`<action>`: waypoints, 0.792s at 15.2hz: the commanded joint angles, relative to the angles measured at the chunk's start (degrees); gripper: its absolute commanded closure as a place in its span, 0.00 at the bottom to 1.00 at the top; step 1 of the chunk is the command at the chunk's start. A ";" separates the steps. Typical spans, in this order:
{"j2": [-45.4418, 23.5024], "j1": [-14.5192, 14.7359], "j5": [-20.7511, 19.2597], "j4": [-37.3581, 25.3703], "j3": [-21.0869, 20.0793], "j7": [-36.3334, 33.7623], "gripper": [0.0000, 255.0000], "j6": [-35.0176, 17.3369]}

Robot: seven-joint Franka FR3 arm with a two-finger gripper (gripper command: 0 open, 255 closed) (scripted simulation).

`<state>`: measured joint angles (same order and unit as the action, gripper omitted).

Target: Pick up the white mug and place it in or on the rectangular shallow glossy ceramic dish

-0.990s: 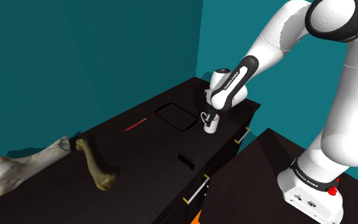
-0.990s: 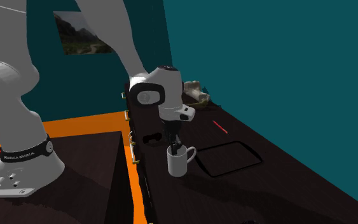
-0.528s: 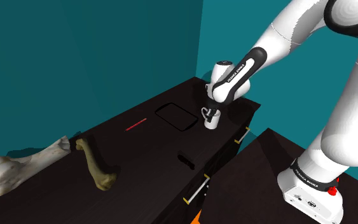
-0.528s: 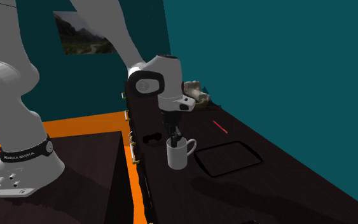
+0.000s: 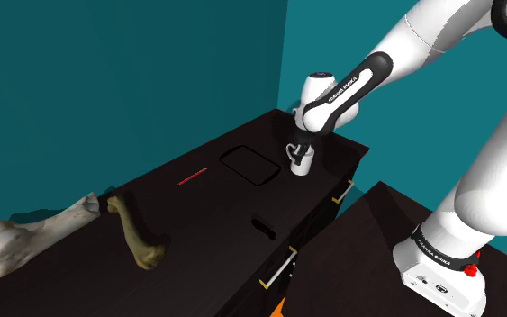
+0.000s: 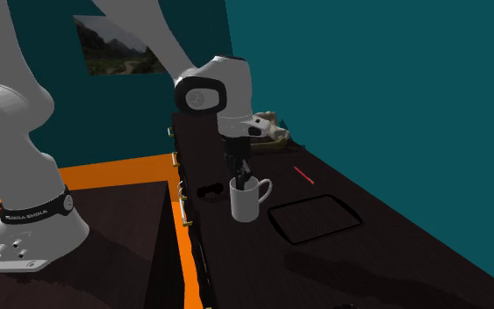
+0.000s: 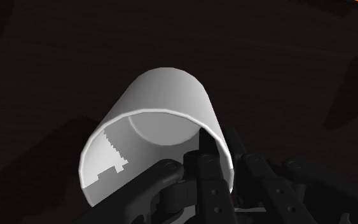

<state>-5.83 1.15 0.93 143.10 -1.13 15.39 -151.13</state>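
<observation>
One mug: white, upright, open end up, handle turned toward the dish.
Place of mug: hung under the gripper, just beside the dish and not over it; on the second exterior view's left of the dish, toward the desk's front edge. Gap between mug base and desk hard to judge.
Gripper: black, pointing straight down at the mug's rim.
Fingers: narrow, clamped on the mug's wall at the rim, one inside the cup, the other outside, on the side by the handle.
Dish: flat dark rectangle with a thin black raised rim and rounded corners, lying on the desk, nothing in it.
Desk: dark, nearly black top, drawers along the front with pale-tipped pull bars.
Red stick: thin, flat on the desk, beyond the dish, well apart from the mug.
Small black piece: lying near the desk's front edge, between the mug and the bones.
Olive bone: at the desk's far end in the shoulder view's lower left.
Pale bone: larger, just beside the olive one, their upper ends close together.
Arm: white with dark joints, reaching from the stand over to the mug.
Surroundings: teal walls, a landscape picture on one wall, orange floor beside the desk.
</observation>
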 commanded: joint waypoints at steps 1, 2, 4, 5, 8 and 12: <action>1.56 -0.01 0.02 -0.03 0.00 0.02 1.00 1.62; -0.06 0.18 -0.11 -2.52 -0.12 -0.41 1.00 2.49; -3.29 0.56 -0.38 -7.60 -0.32 -1.20 1.00 4.33; -4.91 0.75 -0.51 -10.20 -0.39 -1.58 1.00 5.31; -9.85 1.33 -0.88 -18.30 -0.58 -2.60 1.00 8.46; -16.76 2.13 -1.28 -29.96 -0.69 -3.74 1.00 13.22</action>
<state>-21.02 3.15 -0.28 116.01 -1.82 11.83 -139.22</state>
